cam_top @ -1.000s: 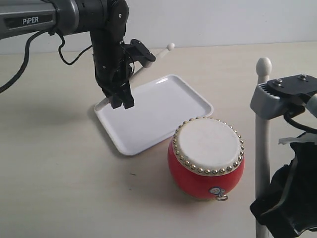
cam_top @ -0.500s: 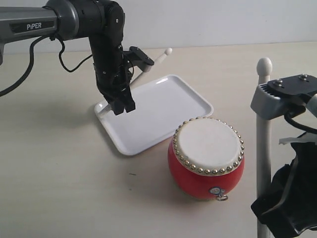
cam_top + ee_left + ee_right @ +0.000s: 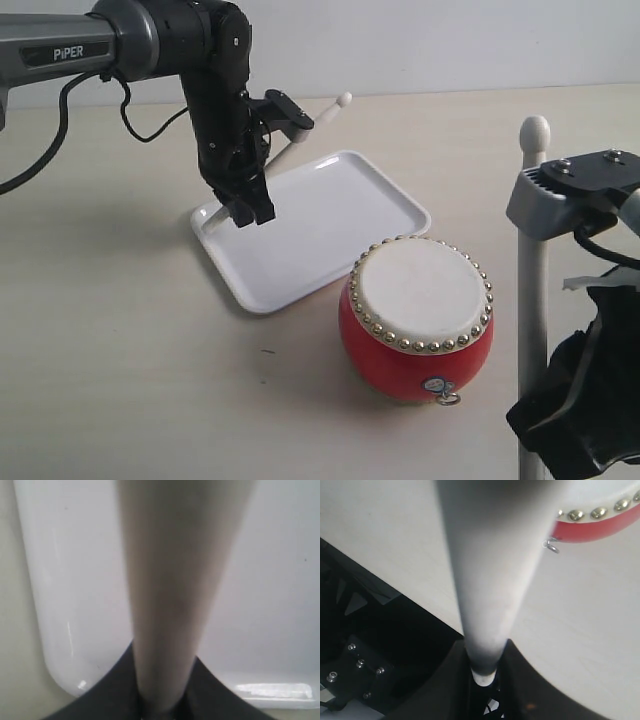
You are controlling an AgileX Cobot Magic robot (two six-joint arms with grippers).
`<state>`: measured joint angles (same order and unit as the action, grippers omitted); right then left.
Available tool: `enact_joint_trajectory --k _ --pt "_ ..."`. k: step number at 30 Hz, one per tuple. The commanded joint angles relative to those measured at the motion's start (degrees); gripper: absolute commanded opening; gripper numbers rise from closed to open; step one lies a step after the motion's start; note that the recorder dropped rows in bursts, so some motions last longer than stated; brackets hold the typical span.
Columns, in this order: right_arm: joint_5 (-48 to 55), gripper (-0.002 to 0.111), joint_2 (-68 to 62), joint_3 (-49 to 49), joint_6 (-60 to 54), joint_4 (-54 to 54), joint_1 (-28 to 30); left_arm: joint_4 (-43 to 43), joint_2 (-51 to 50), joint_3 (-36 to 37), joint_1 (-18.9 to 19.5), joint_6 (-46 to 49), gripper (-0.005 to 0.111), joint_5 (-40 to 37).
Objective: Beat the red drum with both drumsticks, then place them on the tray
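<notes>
The red drum (image 3: 417,320) with cream skin and gold studs stands on the table in front of the white tray (image 3: 330,225). My left gripper (image 3: 248,205) is shut on one drumstick (image 3: 318,114), low over the tray's left end; the stick slants up and back, its butt end at the tray's left rim. In the left wrist view that drumstick (image 3: 175,580) fills the middle above the tray (image 3: 75,580). My right gripper (image 3: 575,420) holds the other drumstick (image 3: 531,250) upright at the right edge, beside the drum. The right wrist view shows this drumstick (image 3: 490,575) clamped, with the drum's edge (image 3: 600,527) beyond.
The pale table (image 3: 120,330) lies around the tray and drum. The left arm's black links and cable (image 3: 130,110) hang over the back left. The right arm's grey bracket (image 3: 575,195) stands at the right edge.
The left gripper has shifted slightly right and down over the tray's left end with its drumstick. The right arm and the drum have not moved.
</notes>
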<state>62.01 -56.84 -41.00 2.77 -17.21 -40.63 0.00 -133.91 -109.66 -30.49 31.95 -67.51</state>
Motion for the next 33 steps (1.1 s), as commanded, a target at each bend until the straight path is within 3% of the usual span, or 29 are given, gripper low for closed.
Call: enact_joint_trajectory --k 1,13,17,20,33 --pt "-0.4 0.0 -0.2 0.03 0.11 0.9 0.02 -1.02 -0.16 -0.27 -0.05 1.07 0.0 0.89" --pt "0.26 0.0 -0.2 0.03 0.33 2.83 0.02 -1.36 -2.72 -0.27 -0.05 2.77 0.001 0.24" --pt "0.26 0.0 -0.2 0.03 0.33 2.83 0.02 -1.36 -2.72 -0.27 -0.05 2.77 0.022 0.24" --pt "0.36 0.0 -0.2 0.03 0.33 2.83 0.02 -1.36 -2.72 -0.27 -0.05 2.77 0.028 0.24" --pt "0.55 0.0 -0.2 0.03 0.33 2.83 0.02 -1.36 -2.6 -0.27 -0.05 1.53 0.028 -1.25"
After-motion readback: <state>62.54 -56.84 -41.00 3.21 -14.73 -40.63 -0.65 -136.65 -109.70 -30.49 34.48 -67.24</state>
